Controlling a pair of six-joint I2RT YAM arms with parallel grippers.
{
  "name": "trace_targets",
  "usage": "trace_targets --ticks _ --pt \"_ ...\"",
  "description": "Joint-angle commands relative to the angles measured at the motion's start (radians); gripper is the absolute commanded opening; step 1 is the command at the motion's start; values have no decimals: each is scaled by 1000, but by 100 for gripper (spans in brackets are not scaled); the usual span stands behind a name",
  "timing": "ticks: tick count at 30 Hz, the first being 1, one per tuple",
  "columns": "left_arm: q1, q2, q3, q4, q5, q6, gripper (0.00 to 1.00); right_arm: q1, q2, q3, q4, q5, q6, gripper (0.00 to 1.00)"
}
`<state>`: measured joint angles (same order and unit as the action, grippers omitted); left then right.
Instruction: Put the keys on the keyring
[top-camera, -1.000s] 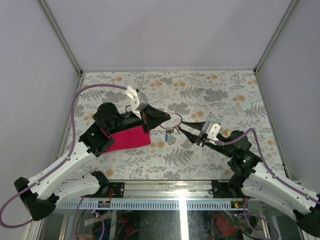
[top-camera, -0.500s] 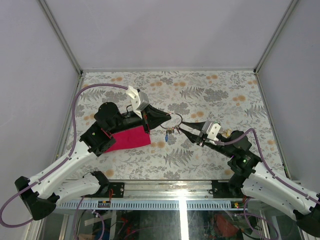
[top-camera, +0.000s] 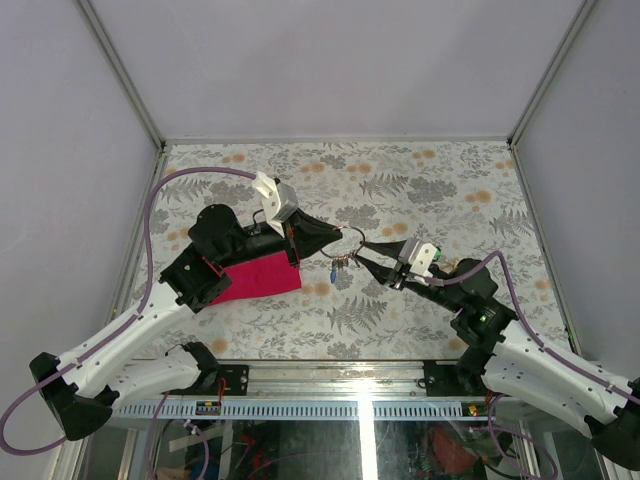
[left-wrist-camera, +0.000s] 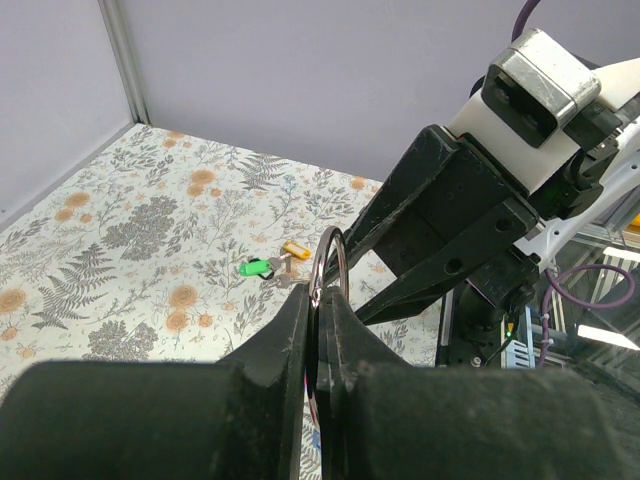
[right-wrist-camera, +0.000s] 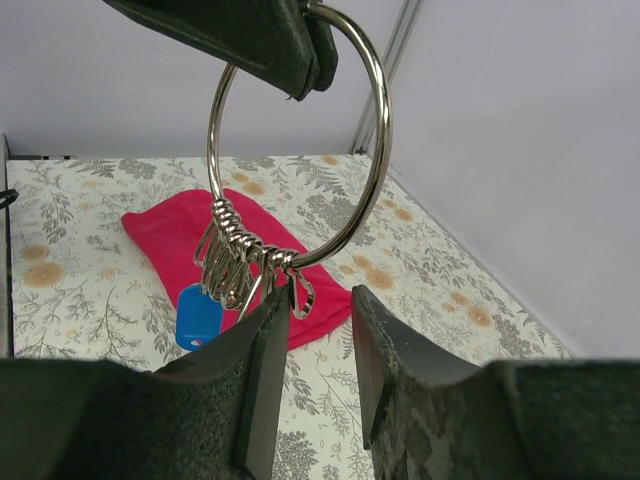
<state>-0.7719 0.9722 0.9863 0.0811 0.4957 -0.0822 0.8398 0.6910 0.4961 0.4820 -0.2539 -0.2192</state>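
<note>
The left gripper (top-camera: 335, 238) and right gripper (top-camera: 372, 256) are facing tip to tip over the table's (top-camera: 420, 175) middle, and the keyring (right-wrist-camera: 228, 225) and hanging keys (right-wrist-camera: 200, 318) are filling the gap between them. A cloth (top-camera: 258, 278) is lying at 9 o'clock, while the stretch toward 12 o'clock is lying open.

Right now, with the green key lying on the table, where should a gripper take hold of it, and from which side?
Grip the green key by its plastic head, from straight above: it lies flat on the table, and the head looks its bulkiest part.
</note>
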Motion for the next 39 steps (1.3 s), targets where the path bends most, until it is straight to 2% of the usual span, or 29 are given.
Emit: trace_targets --ticks 1,12,19,23,30,35,39 --pt "2 -7 13 60 14 1 0 0 6 27 119 -4 23 38" --pt "1 -6 12 70 16 -6 0 1 34 -3 178 -11 41 41" --pt "2 -6 11 73 16 -7 0 0 40 -14 187 -3 41 37" --pt "1 -7 11 74 16 -8 0 0 37 -18 187 2 40 24" --pt "1 -12 7 71 13 -7 0 1 -1 -13 133 34 -5 8" --pt "2 -13 9 61 6 0 0 1 -32 22 25 64 -94 3" --pt "1 -6 25 22 0 25 0 1 -45 88 -126 89 -219 0"
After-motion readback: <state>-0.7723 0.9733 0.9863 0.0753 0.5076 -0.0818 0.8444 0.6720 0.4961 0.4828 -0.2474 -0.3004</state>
